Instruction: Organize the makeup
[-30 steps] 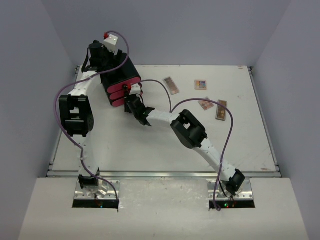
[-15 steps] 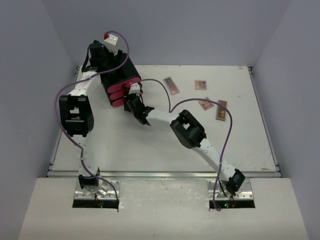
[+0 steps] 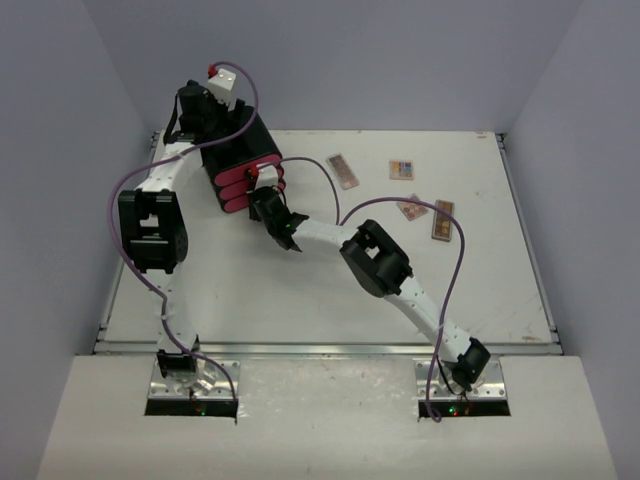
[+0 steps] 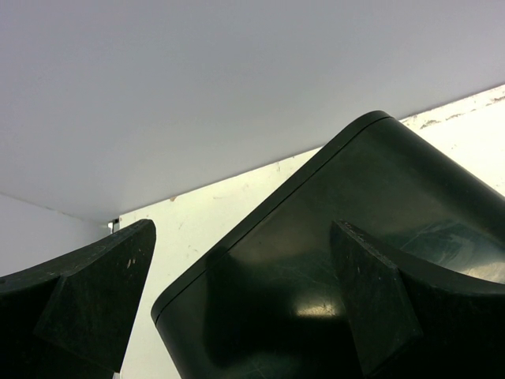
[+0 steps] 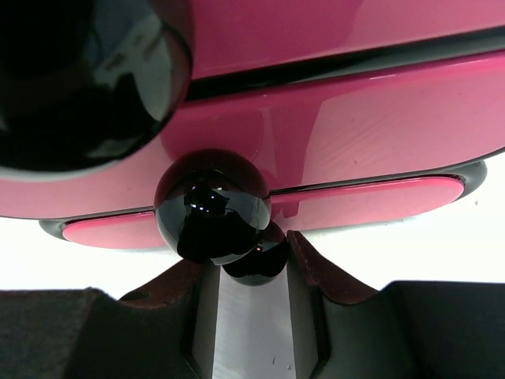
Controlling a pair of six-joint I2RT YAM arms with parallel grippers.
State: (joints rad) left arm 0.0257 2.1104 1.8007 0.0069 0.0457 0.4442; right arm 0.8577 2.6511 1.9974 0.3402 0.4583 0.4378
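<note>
Jaws of the right gripper [image 3: 263, 190] bracket the lowest black knob [image 5: 254, 267] on the pink bottom drawer [image 5: 371, 201] of the chest [image 3: 240, 155]; whether they truly bite it I cannot tell; the left gripper [image 4: 245, 245] stands spread, one finger over the chest top. Palettes [image 3: 401, 169] lie on the table [image 3: 300, 290], well apart to the right. Moving that drawer wants a straight line along its slide, the left arm bracing the chest against skidding.

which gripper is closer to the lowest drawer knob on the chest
Right. The right gripper has the lowest drawer knob between its fingers; the left gripper is at the black top of the chest, behind the drawers.
</note>
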